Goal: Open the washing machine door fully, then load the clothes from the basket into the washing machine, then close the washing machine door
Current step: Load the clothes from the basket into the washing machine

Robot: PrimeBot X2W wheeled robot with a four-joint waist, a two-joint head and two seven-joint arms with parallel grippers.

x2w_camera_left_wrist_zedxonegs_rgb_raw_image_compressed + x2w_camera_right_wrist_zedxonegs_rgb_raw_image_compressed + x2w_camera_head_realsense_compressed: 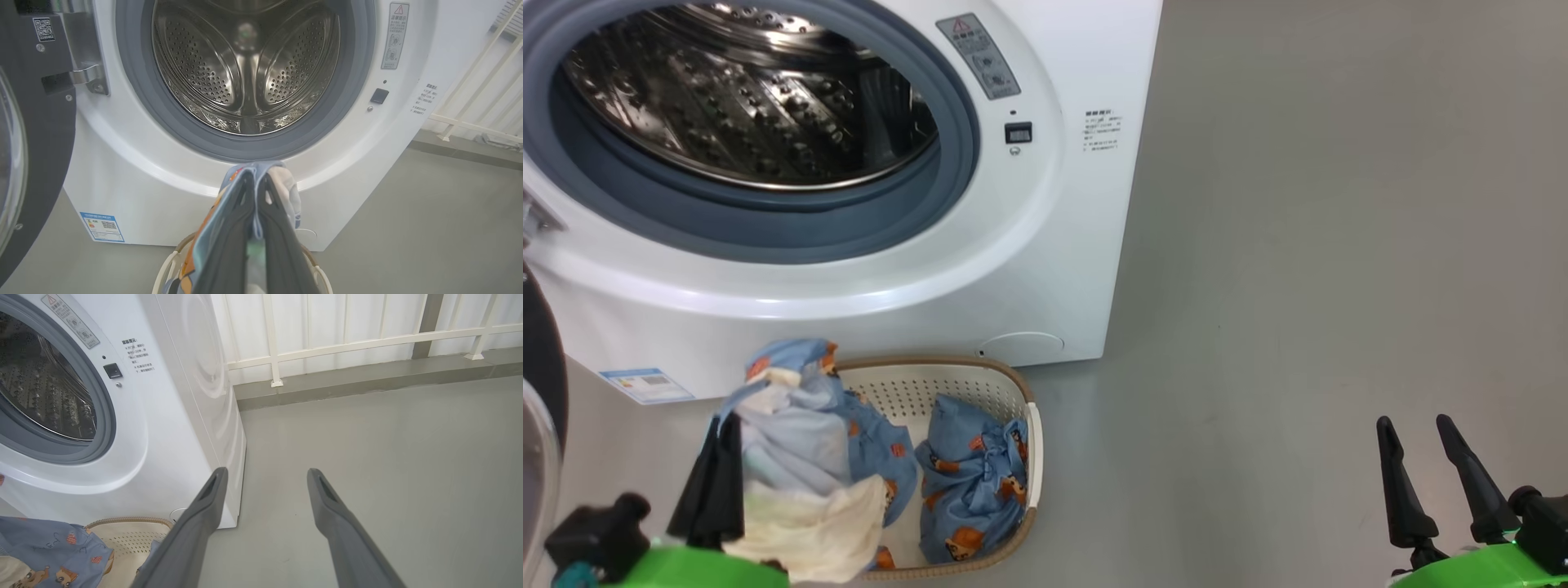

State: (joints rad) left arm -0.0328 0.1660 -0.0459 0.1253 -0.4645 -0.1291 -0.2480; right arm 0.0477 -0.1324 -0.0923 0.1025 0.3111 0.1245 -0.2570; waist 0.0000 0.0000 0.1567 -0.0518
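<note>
Washing machine door (pixel 541 359) swung aside at left edge, steel drum (pixel 752 98) mouth unobstructed; left gripper (pixel 725 425) clamped on bear-print clothes (pixel 800 441) raised above basket (pixel 907 392) rim, close before washing machine (pixel 1045 269) front; right gripper (pixel 1417 429) splayed wide, empty, over open floor (pixel 1298 286).

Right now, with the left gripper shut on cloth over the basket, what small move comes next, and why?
Probably lift the left gripper forward and up toward the drum: it is shut on the clothes, which hang below the opening, and the washing machine door stands open.
</note>
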